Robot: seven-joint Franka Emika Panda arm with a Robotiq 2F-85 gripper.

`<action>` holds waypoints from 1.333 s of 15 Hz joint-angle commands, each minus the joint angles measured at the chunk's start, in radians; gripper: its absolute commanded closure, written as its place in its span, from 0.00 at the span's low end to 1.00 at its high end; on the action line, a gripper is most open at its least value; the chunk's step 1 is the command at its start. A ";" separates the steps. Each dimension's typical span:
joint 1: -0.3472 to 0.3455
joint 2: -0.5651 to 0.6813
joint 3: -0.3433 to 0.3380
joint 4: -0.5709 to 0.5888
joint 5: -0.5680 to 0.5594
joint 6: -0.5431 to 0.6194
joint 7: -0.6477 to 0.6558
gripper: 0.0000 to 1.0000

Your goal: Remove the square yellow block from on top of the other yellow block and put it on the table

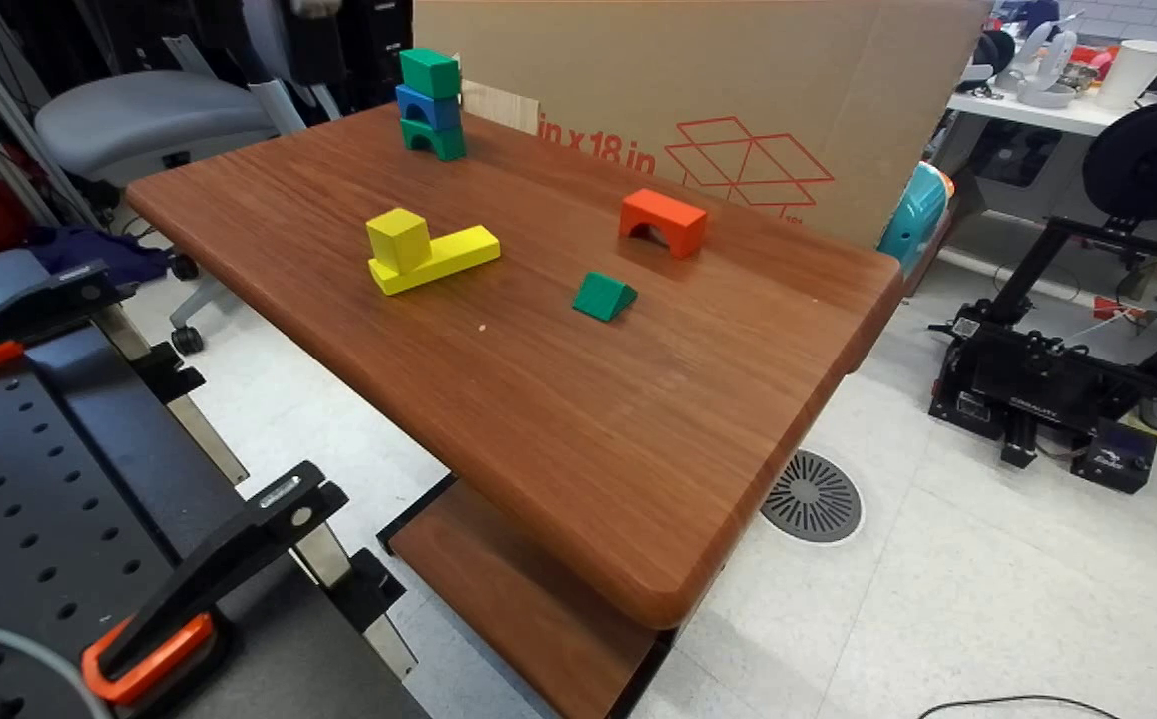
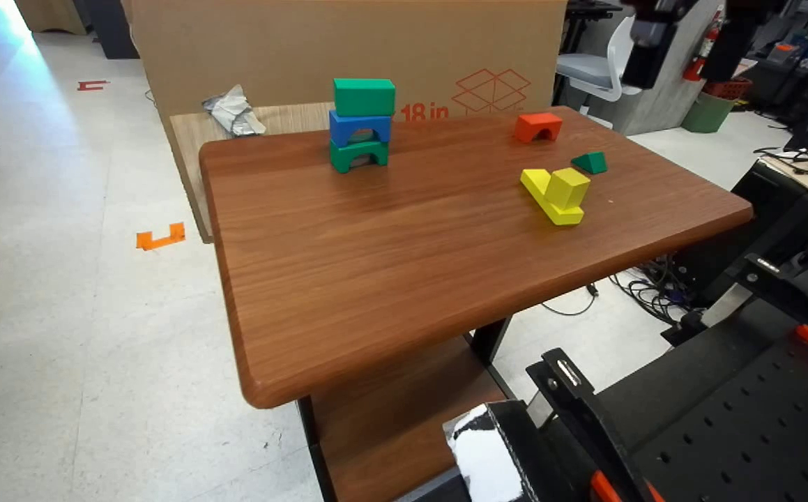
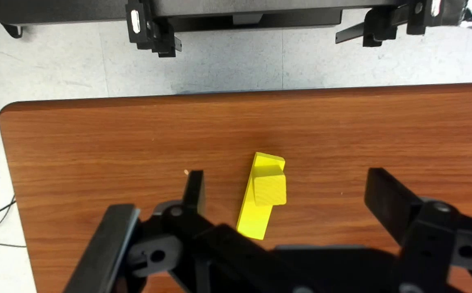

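The square yellow block (image 1: 399, 240) sits on top of the other yellow block (image 1: 465, 252), near one end of that long bar. Both also show in an exterior view, the cube (image 2: 568, 188) resting on the bar (image 2: 535, 183), which lies flat on the table (image 2: 376, 279). In the wrist view the cube (image 3: 270, 189) is turned slightly relative to the bar (image 3: 254, 221). My gripper (image 3: 286, 173) is open and empty, above the table. The cube shows between its fingers, closer to the left finger. The gripper (image 2: 679, 70) does not show in either exterior view.
A stack of green and blue blocks (image 1: 430, 105) stands near the table's far edge. An orange arch block (image 1: 663, 222) and a green triangular block (image 1: 604, 296) also lie on the table. A large cardboard box (image 1: 738, 100) stands behind it. A black bench with clamps (image 1: 229, 559) is alongside.
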 commanded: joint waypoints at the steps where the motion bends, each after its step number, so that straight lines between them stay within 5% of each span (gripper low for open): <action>1: 0.003 0.136 0.004 0.102 0.038 0.021 -0.023 0.00; 16: 0.009 0.417 0.016 0.294 0.024 0.039 -0.008 0.00; 17: 0.011 0.424 0.016 0.299 0.022 0.037 -0.008 0.04; 18: 0.015 0.432 0.013 0.304 0.018 0.037 0.001 0.28; 20: 0.017 0.443 0.013 0.313 0.020 0.032 0.004 0.34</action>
